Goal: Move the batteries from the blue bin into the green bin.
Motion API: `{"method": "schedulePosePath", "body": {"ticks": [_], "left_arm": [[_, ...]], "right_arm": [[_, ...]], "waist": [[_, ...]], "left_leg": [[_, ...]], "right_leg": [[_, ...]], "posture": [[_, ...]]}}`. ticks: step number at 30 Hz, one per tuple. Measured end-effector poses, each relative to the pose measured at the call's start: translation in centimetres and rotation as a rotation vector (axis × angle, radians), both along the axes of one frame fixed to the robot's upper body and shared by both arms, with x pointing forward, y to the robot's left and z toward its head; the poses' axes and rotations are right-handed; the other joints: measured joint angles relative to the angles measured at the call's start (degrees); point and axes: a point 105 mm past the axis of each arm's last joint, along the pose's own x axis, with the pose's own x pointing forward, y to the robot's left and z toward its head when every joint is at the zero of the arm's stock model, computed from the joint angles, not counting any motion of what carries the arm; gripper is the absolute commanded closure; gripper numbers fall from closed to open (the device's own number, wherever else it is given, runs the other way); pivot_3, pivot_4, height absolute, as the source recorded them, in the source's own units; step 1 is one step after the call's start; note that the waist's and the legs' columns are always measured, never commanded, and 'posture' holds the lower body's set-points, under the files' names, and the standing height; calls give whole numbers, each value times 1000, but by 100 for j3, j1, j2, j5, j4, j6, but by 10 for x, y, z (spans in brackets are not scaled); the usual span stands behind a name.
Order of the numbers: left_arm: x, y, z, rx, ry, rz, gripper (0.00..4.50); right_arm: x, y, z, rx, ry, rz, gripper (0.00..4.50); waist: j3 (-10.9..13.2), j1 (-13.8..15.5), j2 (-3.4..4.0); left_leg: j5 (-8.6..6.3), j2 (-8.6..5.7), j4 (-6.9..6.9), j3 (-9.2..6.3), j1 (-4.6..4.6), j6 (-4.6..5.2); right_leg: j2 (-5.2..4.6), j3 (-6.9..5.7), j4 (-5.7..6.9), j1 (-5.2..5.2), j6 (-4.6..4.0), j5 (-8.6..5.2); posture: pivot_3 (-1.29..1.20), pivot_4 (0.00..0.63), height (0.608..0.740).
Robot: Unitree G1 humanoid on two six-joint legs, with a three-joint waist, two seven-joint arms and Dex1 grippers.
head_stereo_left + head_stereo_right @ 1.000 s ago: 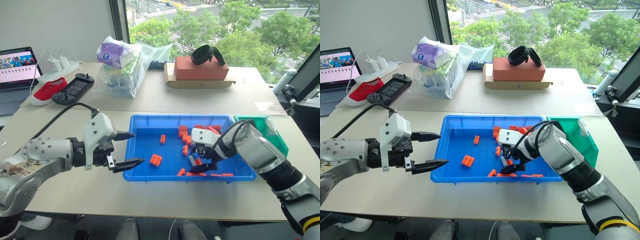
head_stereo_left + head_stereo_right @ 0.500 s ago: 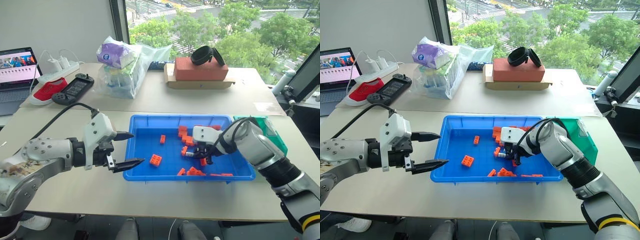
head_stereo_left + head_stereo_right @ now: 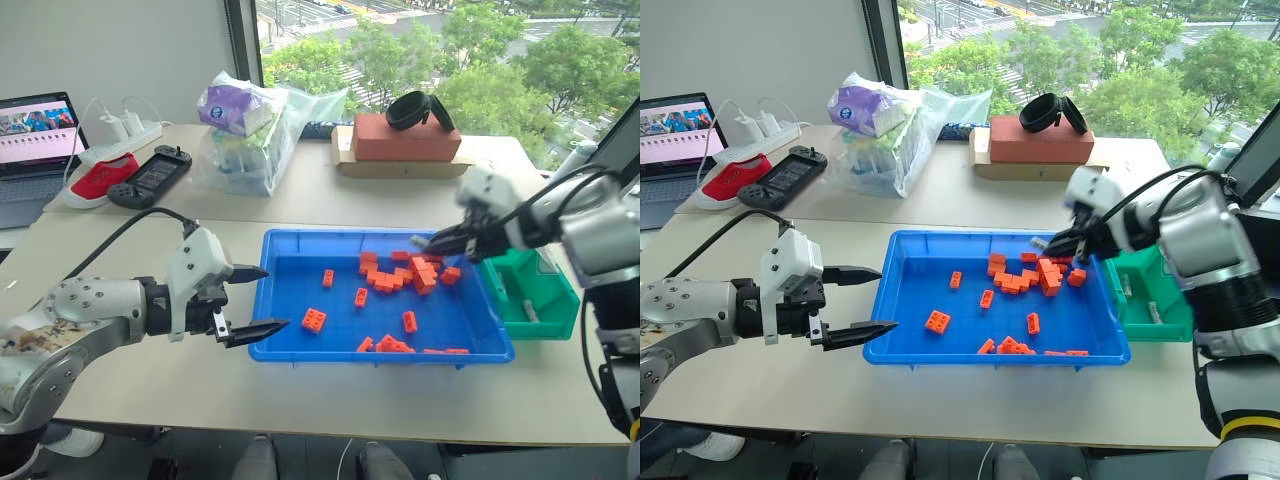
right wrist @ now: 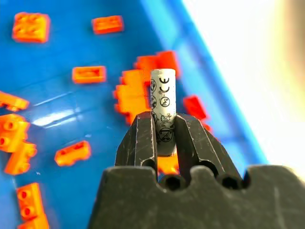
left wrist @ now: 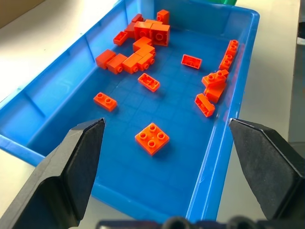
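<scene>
Jaws: right gripper (image 4: 163,125) clamps a battery (image 4: 163,102) above the blue bin's (image 3: 290,345) far right corner; left gripper (image 3: 262,298) gapes empty at its left rim | Step: carrying | Next: travel right, release over green bin (image 3: 548,320).

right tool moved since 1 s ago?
Yes. The right tool, shut on a battery, rose from the blue bin's near side toward the green bin.

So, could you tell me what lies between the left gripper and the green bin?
In the left eye view, the blue bin, scattered with orange bricks, spans the stretch from the left gripper to the green bin.
</scene>
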Motion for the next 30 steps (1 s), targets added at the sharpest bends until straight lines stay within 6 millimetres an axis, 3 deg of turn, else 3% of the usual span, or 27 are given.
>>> {"method": "schedulePosePath", "body": {"ticks": [2,4,9,10,11,15,20,25,30], "left_arm": [[1,1,0,-2,3,-1,0],[2,2,0,-7,7,3,0],[9,5,-1,-9,19,28,0],[10,7,-1,-10,21,35,0],[11,8,-1,-10,23,40,0],[15,10,2,0,-6,56,0],[25,18,7,3,-39,102,0],[36,11,9,-22,-90,174,0],[43,11,6,-32,-116,229,0]], "right_arm": [[7,-38,0,-39,-22,-150,4246],[12,-57,0,-51,-34,-230,4246],[8,-75,-14,-70,13,-273,4246],[4,-78,-18,-94,26,-266,3241],[-1,-83,-23,-117,49,-262,3080],[-12,-94,-47,-181,131,-274,1736],[-10,-95,-43,-183,108,-281,37],[-1,-87,-9,-131,6,-254,37],[6,-51,9,38,-102,-83,37]], "waist": [[0,6,0],[0,2,0],[4,-75,6],[4,-74,7],[4,-73,7],[4,-80,7],[8,-144,16],[9,-124,16],[9,-140,15]], "left_leg": [[0,0,-2,1,0,0],[-1,0,-5,4,-1,0],[0,0,-7,3,0,0],[0,0,-7,3,-1,0],[-1,0,-6,3,0,1],[0,0,-2,4,0,0],[0,0,-1,4,3,0],[0,-1,-1,4,1,0],[0,0,-2,2,2,0]], "right_leg": [[0,0,-3,0,0,0],[0,3,-3,-3,0,0],[0,4,0,-4,0,0],[0,4,0,-3,0,0],[0,3,-1,-2,0,-1],[0,4,3,-2,0,-1],[1,7,6,-2,0,0],[-1,5,1,2,1,0],[0,5,4,3,1,0]], "posture": [[0,150,740],[0,150,740],[0,150,740],[0,150,740],[0,150,740],[0,150,740],[0,150,740],[0,150,740],[0,150,740]]}}
